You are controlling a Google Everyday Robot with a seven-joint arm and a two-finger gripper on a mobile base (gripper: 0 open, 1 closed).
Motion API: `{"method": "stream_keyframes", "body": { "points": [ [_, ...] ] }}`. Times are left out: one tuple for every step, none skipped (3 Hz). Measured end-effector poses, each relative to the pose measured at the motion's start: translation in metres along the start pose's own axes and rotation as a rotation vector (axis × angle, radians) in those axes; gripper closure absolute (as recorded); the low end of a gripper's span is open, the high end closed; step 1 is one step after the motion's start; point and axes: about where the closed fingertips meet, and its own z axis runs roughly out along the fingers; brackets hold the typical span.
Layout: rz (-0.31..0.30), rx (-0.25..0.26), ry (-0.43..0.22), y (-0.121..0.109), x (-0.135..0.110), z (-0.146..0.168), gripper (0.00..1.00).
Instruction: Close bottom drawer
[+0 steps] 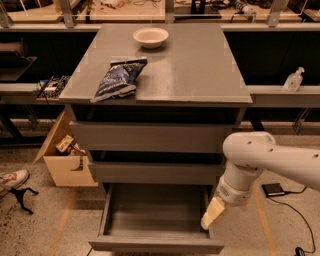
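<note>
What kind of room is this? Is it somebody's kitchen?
Probably a robot lab or workshop, not a kitchen: workbenches strewn with cables run along the back, orange floor lines are taped down, and a robot's gripper hangs beside the open bottom drawer.
</note>
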Motion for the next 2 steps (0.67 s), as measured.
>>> {"method": "stream_keyframes", "body": {
  "points": [
    [0.096, -0.063, 0.016, -0.005, 0.010, 0.064, 0.39],
    [0.165, -0.096, 0.001, -0.008, 0.014, 0.118, 0.63]
  ]
}}
